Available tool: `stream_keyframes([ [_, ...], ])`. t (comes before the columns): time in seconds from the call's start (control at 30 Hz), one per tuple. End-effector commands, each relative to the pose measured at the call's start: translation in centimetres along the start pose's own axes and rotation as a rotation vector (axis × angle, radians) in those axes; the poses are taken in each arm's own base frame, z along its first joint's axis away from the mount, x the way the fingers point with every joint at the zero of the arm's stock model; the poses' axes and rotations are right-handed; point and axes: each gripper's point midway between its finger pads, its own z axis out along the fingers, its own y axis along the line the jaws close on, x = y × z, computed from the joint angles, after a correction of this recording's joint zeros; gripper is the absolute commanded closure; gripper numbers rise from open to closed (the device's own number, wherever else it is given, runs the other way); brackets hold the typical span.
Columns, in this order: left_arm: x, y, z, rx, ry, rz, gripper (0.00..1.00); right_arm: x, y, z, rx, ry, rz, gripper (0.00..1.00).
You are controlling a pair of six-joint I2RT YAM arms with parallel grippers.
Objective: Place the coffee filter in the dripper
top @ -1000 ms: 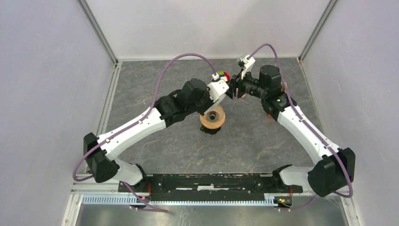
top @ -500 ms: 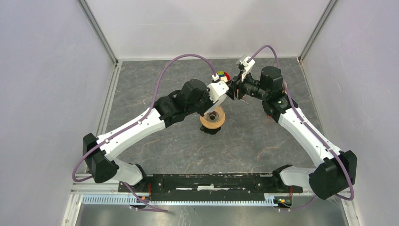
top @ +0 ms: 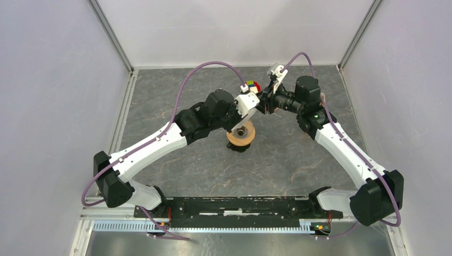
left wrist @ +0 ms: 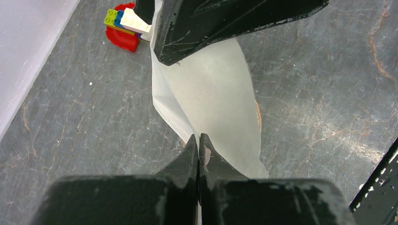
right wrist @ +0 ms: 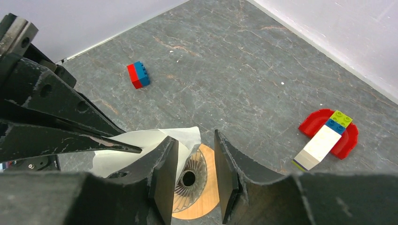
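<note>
The coffee filter (left wrist: 211,93), a thin white paper cone, hangs in the air above the dripper (top: 241,134). My left gripper (left wrist: 198,140) is shut on the filter's seamed edge. My right gripper (right wrist: 195,140) is open, and the filter's free edge (right wrist: 187,138) lies between its jaws, against the left finger. In the right wrist view the dripper (right wrist: 202,187) sits directly below, with its ribbed glass funnel, centre hole and tan ring showing between the fingers. The left gripper's fingers (right wrist: 70,126) come in from the left. The filter is hidden by the grippers in the top view.
A red arch with white, blue and green blocks (right wrist: 328,133) lies on the floor beyond the dripper, near the back wall (top: 250,85). A small red-and-blue block (right wrist: 138,75) lies apart from it. Pale walls enclose the table on three sides.
My right gripper has shifted a little left and closer to the left gripper's tips. The left arm and the dripper have stayed in place.
</note>
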Motion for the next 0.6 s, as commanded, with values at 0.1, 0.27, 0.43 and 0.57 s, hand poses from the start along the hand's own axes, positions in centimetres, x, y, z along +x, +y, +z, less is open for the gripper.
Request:
stream_keyframes([
  [0.1, -1.9, 0.1, -1.3, 0.009, -0.074, 0.04, 0.98, -0.7, 0.5, 0.1, -0.027, -0.03, -0.03, 0.66],
  [0.27, -2.1, 0.4, -1.4, -0.002, -0.077, 0.04, 0.98, -0.2, -0.1, 0.0, 0.008, -0.01, -0.039, 0.76],
  [0.43, -2.1, 1.2, -1.5, -0.044, -0.074, 0.032, 0.98, -0.2, -0.5, -0.2, 0.037, -0.009, -0.043, 0.89],
  [0.57, -2.4, 2.2, -1.3, -0.099, -0.078, 0.023, 0.98, -0.4, -1.0, -0.3, 0.066, -0.012, -0.044, 1.0],
])
